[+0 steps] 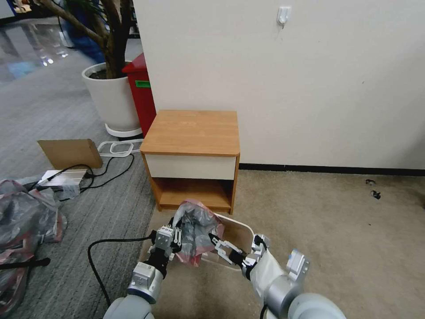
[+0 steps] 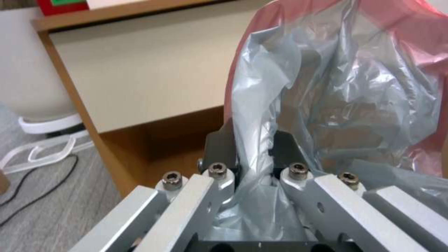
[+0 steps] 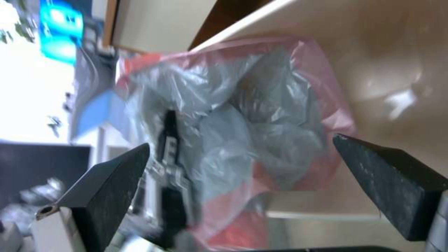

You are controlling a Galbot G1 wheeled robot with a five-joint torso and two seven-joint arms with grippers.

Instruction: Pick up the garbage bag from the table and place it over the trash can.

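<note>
The garbage bag [image 1: 198, 230] is found off the table [image 1: 191, 132], held bunched in the air above the near-left rim of the trash can [image 1: 245, 231], which stands on the carpet directly in front of the table. The bag is thin grey film with a pink-red rim, crumpled into loose folds. It is judged very light, limp and without any stiffness of its own; the film looks smooth and is likely to slip or tear if pulled hard against a pinch.

The left gripper [image 2: 254, 154] is closed on a gathered fold of the grey film, which is seen squeezed between the 2 dark fingers [image 2: 222, 143] in the left wrist view. The right gripper [image 3: 240, 157] is set wide open, facing the bag from the other side, with the film lying beyond its fingertips [image 3: 122, 164] and not yet caught; in the head view it hovers just beside the bag, over the can.

A second hold is judged best taken on the pink-red rim opposite the left gripper's pinch, so that the mouth can be spread across the can's rolled rim. A hold on the bunched grey body would be expected to keep the mouth shut.

The tall red bin [image 1: 141, 91] and a heap of other bags [image 1: 26, 221] lie well apart to the left.
</note>
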